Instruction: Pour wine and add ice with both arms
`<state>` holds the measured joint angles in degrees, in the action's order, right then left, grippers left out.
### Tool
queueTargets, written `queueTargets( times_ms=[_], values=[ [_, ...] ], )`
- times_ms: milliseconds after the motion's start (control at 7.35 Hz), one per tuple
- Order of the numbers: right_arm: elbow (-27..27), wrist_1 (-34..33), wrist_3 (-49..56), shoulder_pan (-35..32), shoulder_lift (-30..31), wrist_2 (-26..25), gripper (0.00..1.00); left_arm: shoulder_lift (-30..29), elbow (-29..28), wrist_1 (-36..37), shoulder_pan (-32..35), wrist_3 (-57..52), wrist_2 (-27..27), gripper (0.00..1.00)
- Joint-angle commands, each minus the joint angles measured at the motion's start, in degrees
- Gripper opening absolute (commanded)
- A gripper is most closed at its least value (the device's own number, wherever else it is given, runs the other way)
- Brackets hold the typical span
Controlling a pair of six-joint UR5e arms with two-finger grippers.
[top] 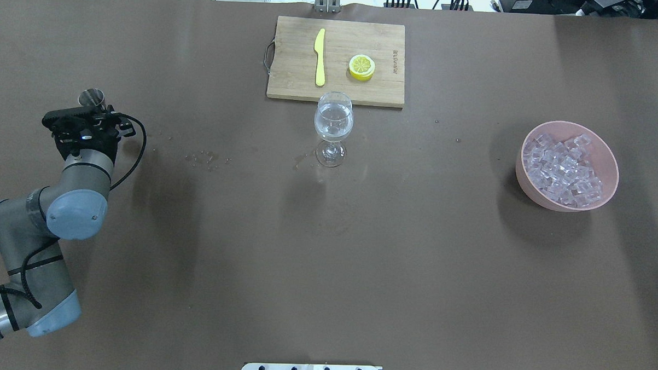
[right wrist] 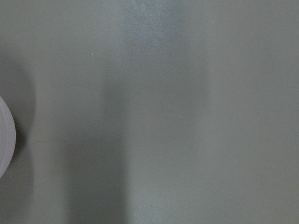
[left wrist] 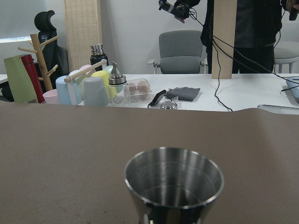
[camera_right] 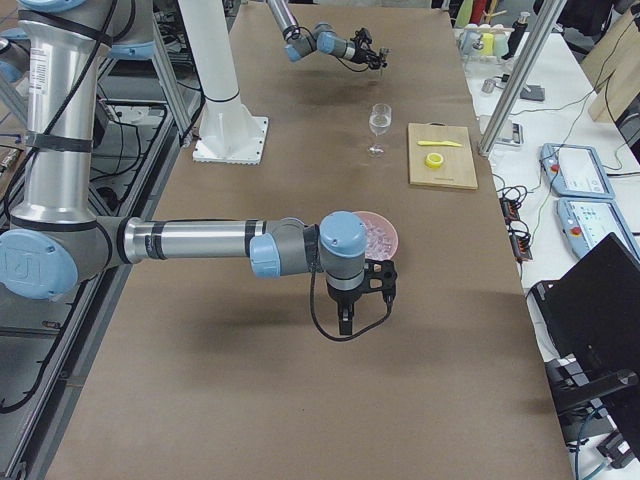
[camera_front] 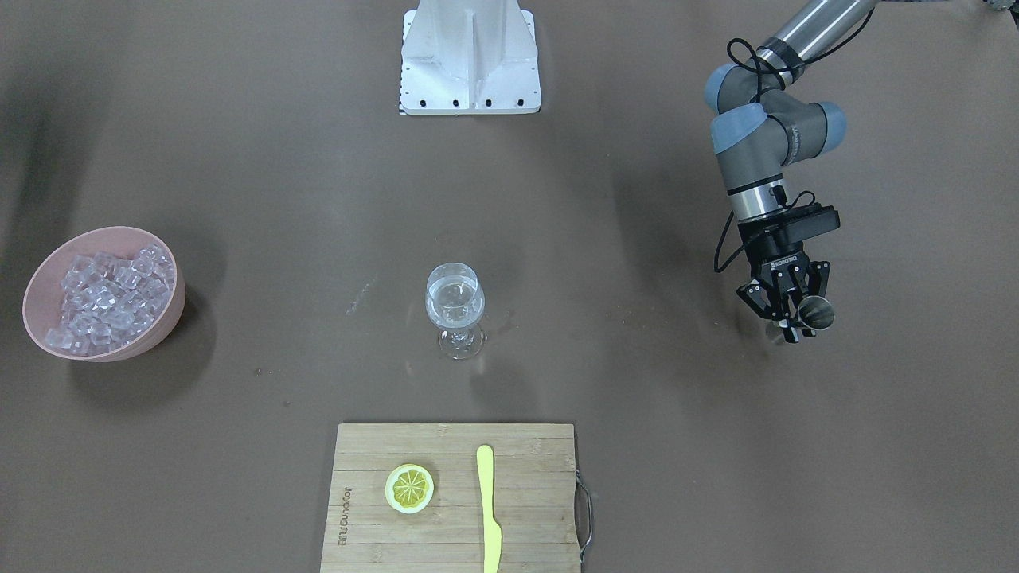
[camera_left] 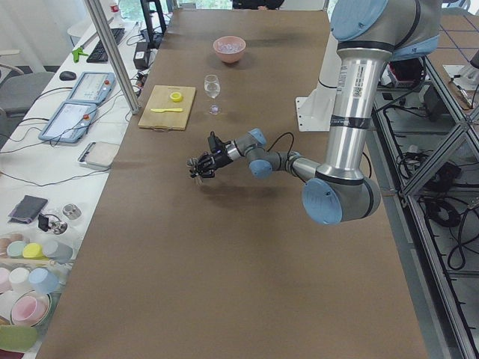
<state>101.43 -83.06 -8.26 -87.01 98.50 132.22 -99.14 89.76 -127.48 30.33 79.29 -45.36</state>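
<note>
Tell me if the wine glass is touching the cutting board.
Apart. The front-facing view shows a strip of bare table between the foot of the wine glass and the cutting board. In the overhead view they only seem to overlap.

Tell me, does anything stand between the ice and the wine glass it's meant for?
Nothing visible does. Only bare table lies between the ice in its pink bowl and the wine glass; the cutting board sits off that line.
</note>
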Motion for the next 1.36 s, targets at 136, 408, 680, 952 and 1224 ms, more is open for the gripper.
queueTargets(
  times_ms=[136,408,680,952,1224],
  values=[
    [0.0,0.0,0.0,-0.1,-0.1,0.0,1.0,0.0,0.4,-0.7,-0.1,-0.2,-1.0,0.11],
    [-0.1,0.0,0.0,-0.1,-0.1,0.0,1.0,0.1,-0.1,-2.8,-0.1,-0.2,-1.3,0.97],
    [-0.1,0.0,0.0,-0.1,-0.1,0.0,1.0,0.1,0.0,-3.2,-0.1,-0.1,-1.4,0.98],
    [-0.2,0.0,0.0,-0.1,-0.2,0.0,1.0,0.2,0.2,-3.2,-0.1,-0.2,-1.4,0.98],
    [-0.1,0.0,0.0,-0.1,-0.3,0.0,1.0,1.0,0.9,-4.3,0.0,-1.6,-3.5,0.98]
  ],
)
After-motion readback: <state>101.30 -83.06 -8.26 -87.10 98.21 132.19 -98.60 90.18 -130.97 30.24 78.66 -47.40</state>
